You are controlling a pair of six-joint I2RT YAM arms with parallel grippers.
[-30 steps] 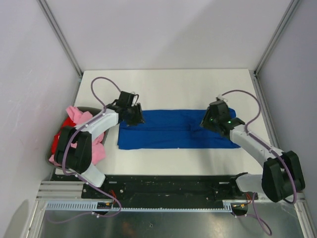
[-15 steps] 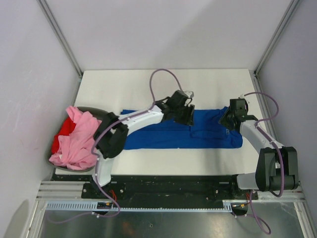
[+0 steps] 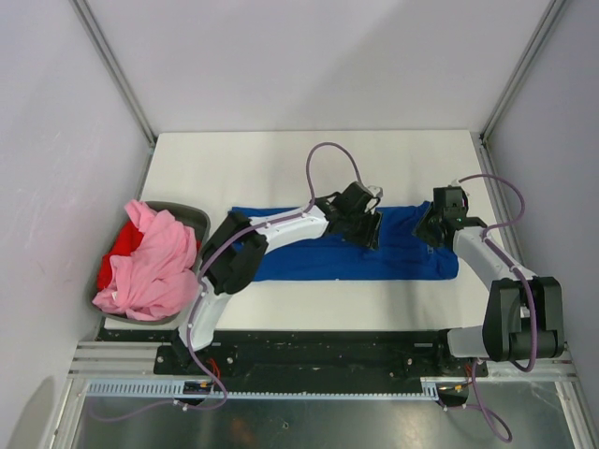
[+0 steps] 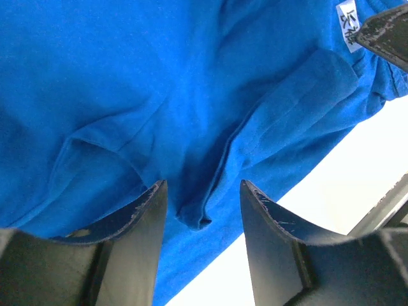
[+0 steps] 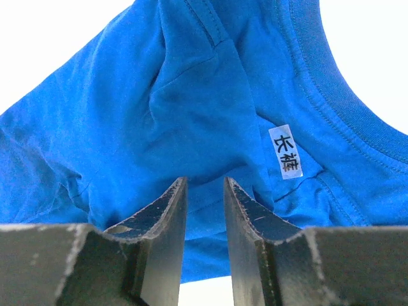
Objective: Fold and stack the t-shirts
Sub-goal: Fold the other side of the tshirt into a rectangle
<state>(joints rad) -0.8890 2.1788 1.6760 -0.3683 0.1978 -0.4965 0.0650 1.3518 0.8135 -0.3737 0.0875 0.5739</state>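
The royal blue t-shirt (image 3: 299,264) lies as a long folded strip across the table; its lettering and graphic are hidden. My left gripper (image 3: 363,224) reaches over the strip's right half. It is open in the left wrist view (image 4: 203,191), with a small fold of blue cloth (image 4: 127,76) lying loose between the jaws. My right gripper (image 3: 432,223) sits at the collar end. Its jaws stand narrowly apart (image 5: 204,182), holding nothing, above the blue cloth (image 5: 127,115) beside the neck label (image 5: 285,151). The pink t-shirt (image 3: 154,267) is heaped over the red one (image 3: 117,248) at the left.
A grey basket (image 3: 192,217) at the table's left edge holds the pink and red shirts. The metal frame posts stand at the back corners. The right gripper's dark finger (image 4: 389,32) shows in the top right corner of the left wrist view.
My left gripper has travelled right along the blue shirt, from its left end to past the middle. My right gripper shifted right to the collar end, then stayed still.
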